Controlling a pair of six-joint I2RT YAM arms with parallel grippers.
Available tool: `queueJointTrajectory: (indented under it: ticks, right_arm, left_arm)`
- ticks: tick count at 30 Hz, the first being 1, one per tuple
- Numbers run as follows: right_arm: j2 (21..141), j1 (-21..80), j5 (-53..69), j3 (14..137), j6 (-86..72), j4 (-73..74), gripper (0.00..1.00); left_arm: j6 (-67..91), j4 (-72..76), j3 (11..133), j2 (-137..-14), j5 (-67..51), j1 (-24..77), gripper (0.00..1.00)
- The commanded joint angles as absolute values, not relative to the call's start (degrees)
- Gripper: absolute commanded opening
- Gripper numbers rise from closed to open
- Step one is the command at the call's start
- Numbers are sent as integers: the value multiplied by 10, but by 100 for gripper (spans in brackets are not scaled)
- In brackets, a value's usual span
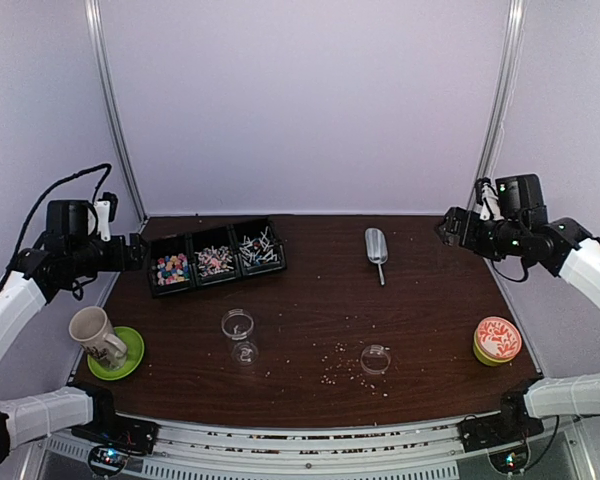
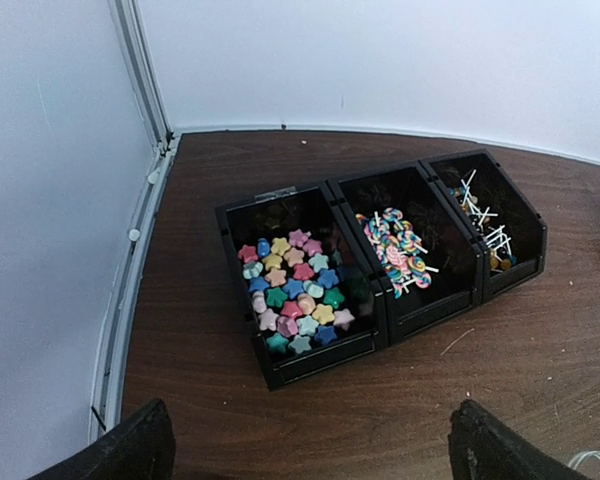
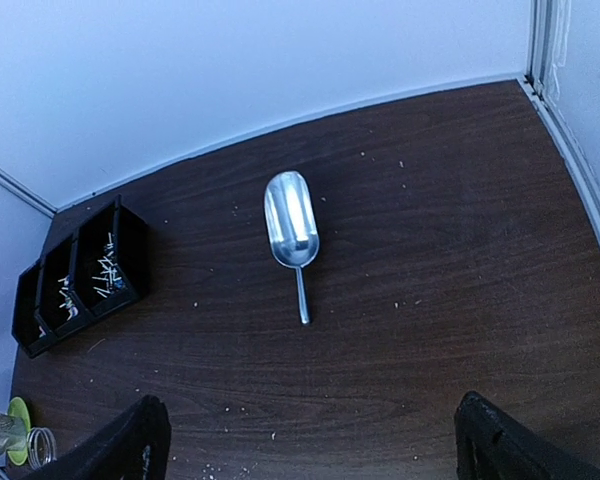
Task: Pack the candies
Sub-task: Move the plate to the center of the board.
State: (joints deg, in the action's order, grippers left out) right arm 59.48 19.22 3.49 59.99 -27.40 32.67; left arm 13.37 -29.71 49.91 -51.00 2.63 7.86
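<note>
The candies [image 2: 293, 290] fill three black bins [image 2: 320, 365] rowed left-right along the counter's [image 1: 310, 300] far side, a clear jar [image 1: 239, 337] before them. Left claw [image 2: 312, 447] and right claw [image 3: 310, 445] gape, empty.

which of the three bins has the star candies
The left bin, full of multicoloured stars; the middle bin holds swirled lollipops, the right bin white sticks.

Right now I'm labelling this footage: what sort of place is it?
Likely a robot test cell: white walls around a brown table, left arm and right arm, black bins of candies, a metal scoop.
</note>
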Motion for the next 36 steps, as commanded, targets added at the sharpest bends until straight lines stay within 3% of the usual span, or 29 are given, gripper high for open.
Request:
queueJointTrajectory:
  ticks: [1,9,20,36]
  right_arm:
    - [624,188,11,599,-303,355,100]
    - [670,189,59,583,-270,339,100]
    - [728,223,-15,583,-246,319,100]
    - [861,287,-14,663,-226,292,100]
  left_arm:
    - [132,-293,503,-525,35,75,98]
    - [132,-303,507,-543,29,75,98]
    - [134,-308,512,-566,18,73,98]
    - [143,-316,516,-593,32,70,98]
